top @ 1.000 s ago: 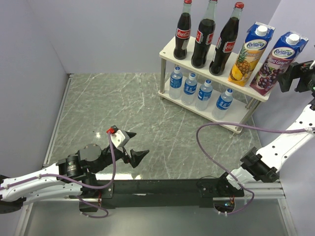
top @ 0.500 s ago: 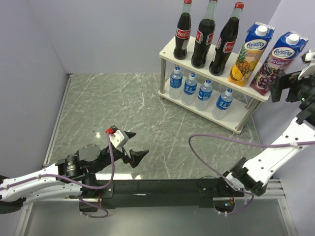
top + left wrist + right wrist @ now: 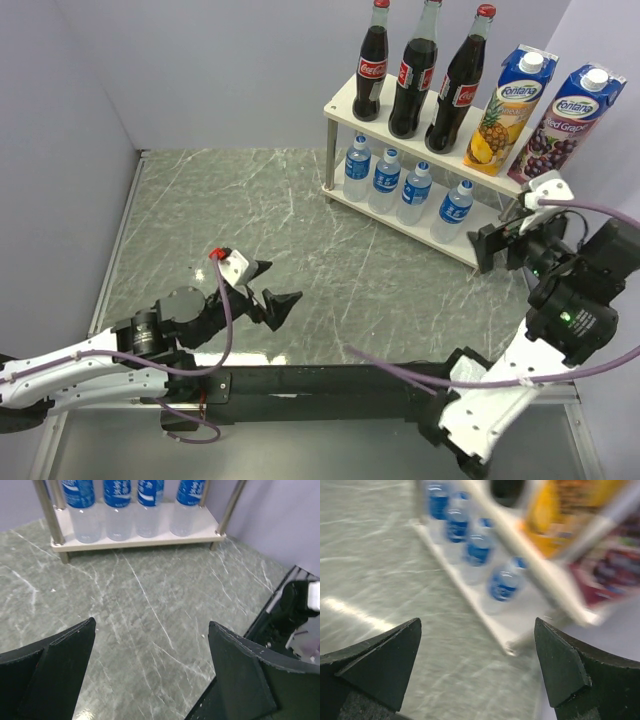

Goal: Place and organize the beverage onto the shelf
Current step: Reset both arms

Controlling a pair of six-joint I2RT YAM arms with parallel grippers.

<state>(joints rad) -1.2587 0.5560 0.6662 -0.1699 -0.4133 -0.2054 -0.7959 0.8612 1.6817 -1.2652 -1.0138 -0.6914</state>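
The shelf (image 3: pixel 487 238) stands at the far right of the bench (image 3: pixel 250 200), set at an angle, with its right end nearer than its left. On the top board three cola bottles (image 3: pixel 415 70) stand upright in a row at the left. Two cartons (image 3: pixel 510 105) stand just beside them at the right: a pineapple one, then a red grape one at the board's right end. On the lower board four water bottles (image 3: pixel 387 178) stand upright in a row, close together, each with its blue label facing out.

The left hand (image 3: pixel 283 282) hangs well above the near left of the bench, well apart from the shelf. Its fingers (image 3: pixel 60 665) are spread wide with only bare bench between them, and it holds nothing. Its wrist view looks across the bench to the lower board and the bases of the four water bottles.

The right hand (image 3: pixel 497 243) is near the right end of the shelf, on its near side, well higher than the lower board and close to the rightmost water bottle. Its fingers stand wide apart and nothing is between them. Its wrist view is blurred, but shows the water bottles, the right end of the lower board and the cartons above.
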